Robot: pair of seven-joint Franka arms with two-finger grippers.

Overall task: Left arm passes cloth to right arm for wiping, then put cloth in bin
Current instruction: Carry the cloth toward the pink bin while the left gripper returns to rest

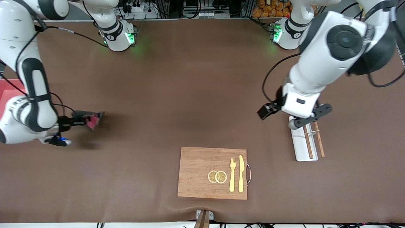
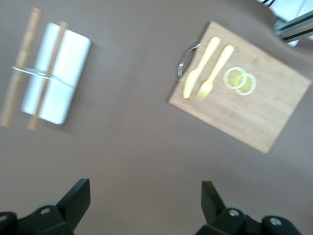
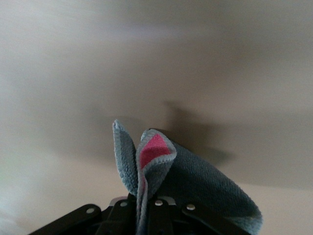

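Observation:
The cloth [image 1: 91, 118], dark grey with a pink-red underside, hangs folded in my right gripper [image 1: 80, 121], which is shut on it low over the brown table at the right arm's end. In the right wrist view the cloth [image 3: 195, 181] sticks out from between the closed fingers of the right gripper [image 3: 146, 215]. The pink bin [image 1: 8, 91] shows only partly at the table's edge, beside the right arm. My left gripper [image 1: 311, 117] is open and empty over the end of the white tray [image 1: 302, 142]. Its spread fingers [image 2: 78, 198] frame bare table in the left wrist view.
The white tray [image 2: 56, 73] carries two wooden chopsticks [image 1: 308, 142]. A wooden board [image 1: 202, 171] near the front camera holds a yellow fork [image 1: 232, 174], a knife [image 1: 241, 172] and two lemon slices [image 1: 217, 176]. It also shows in the left wrist view [image 2: 254, 112].

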